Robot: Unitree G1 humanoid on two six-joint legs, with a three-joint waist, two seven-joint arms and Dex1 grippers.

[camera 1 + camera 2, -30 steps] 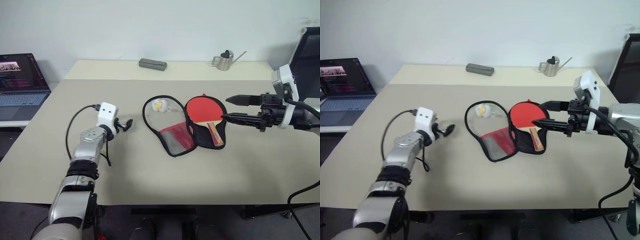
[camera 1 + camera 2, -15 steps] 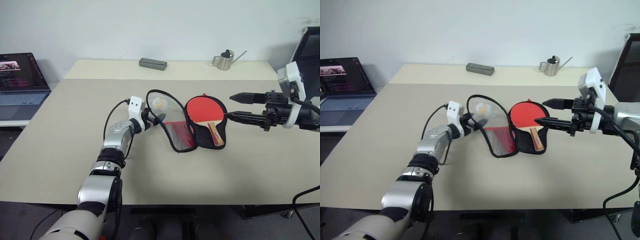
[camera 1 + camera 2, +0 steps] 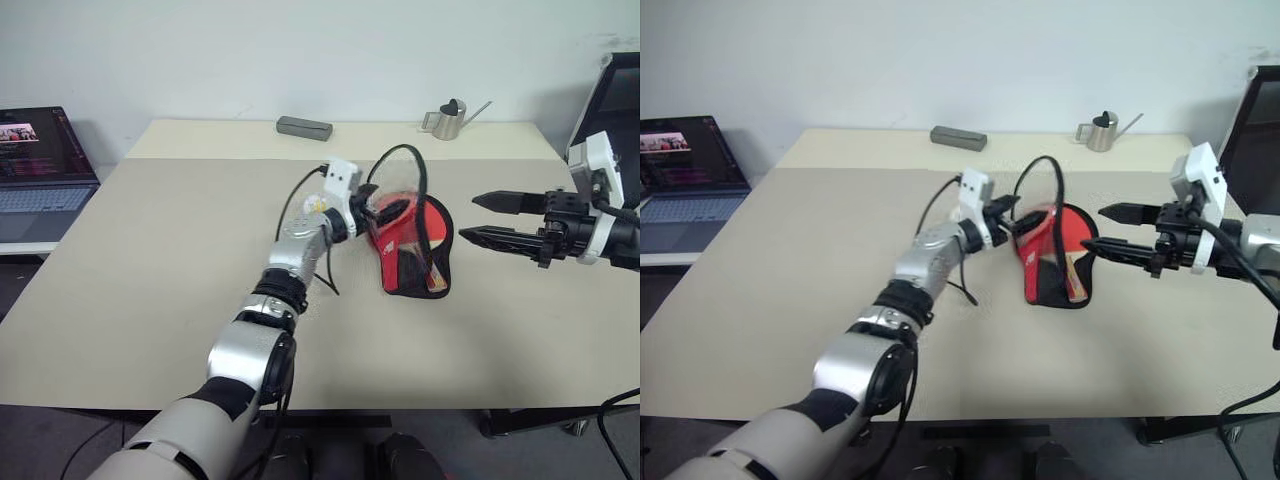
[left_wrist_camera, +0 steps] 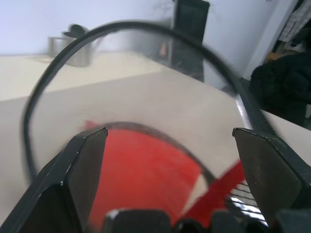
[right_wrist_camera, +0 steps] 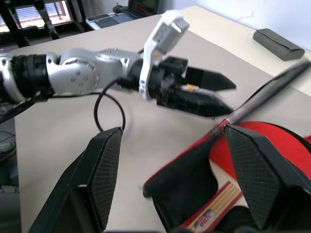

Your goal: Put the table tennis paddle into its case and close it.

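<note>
1. Table tennis paddle (image 5: 272, 141): matt red rubber face; handle pale striped wood.
2. Case (image 3: 412, 268): soft red cloth, black lining, black piped edge; lid flap has a see-through mesh panel.
3. Table (image 3: 150, 280): smooth matt beige top.
4. Watering can (image 3: 447, 121) at the table's far edge: shiny metal.
5. Left gripper (image 5: 206, 94) fingers: matt black plastic; wrist housing glossy white.

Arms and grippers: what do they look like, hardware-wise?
Both arms have silver-grey metal segments with black joints. Each wrist carries a white boxy camera housing. The left gripper and right gripper each have two black tapered fingers; in the right wrist view the pads look finely textured. A black cable loops along the left forearm.
</note>
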